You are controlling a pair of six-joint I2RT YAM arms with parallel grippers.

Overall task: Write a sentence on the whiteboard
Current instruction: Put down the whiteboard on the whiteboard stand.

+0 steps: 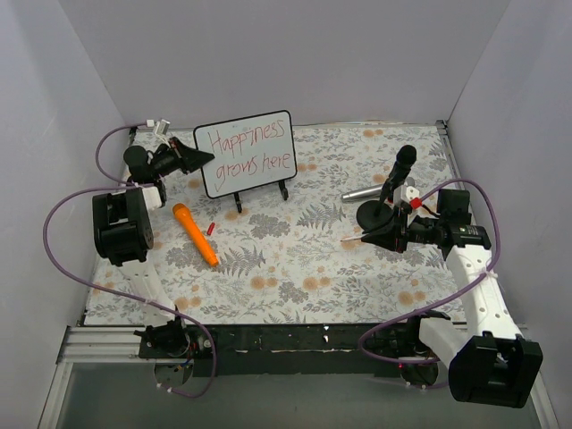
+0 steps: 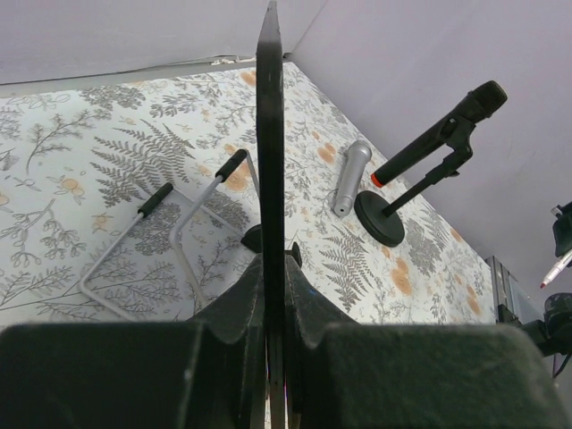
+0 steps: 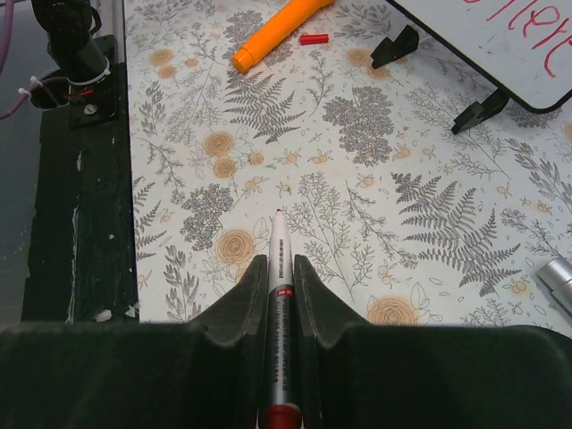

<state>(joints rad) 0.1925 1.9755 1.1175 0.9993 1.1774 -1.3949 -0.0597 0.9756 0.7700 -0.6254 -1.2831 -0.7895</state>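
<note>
The whiteboard (image 1: 268,174) leans upright on a wire stand (image 2: 179,234) at the back of the table. The sentence (image 1: 247,150), "Happiness grows here", runs across it in red in two lines. My left gripper (image 1: 206,158) is shut on the board's left edge; in the left wrist view that edge (image 2: 270,134) shows as a thin black strip between the jaws of the left gripper (image 2: 270,257). My right gripper (image 1: 362,238) hovers over the table to the right of the board, shut on a white marker (image 3: 279,268) with a red tip, well apart from the whiteboard (image 3: 500,54).
An orange pen-shaped object (image 1: 195,234) and a small red cap (image 1: 211,228) lie in front of the board. A black microphone on a round base (image 1: 393,183) and a silver cylinder (image 1: 362,194) are to the right. White walls enclose three sides.
</note>
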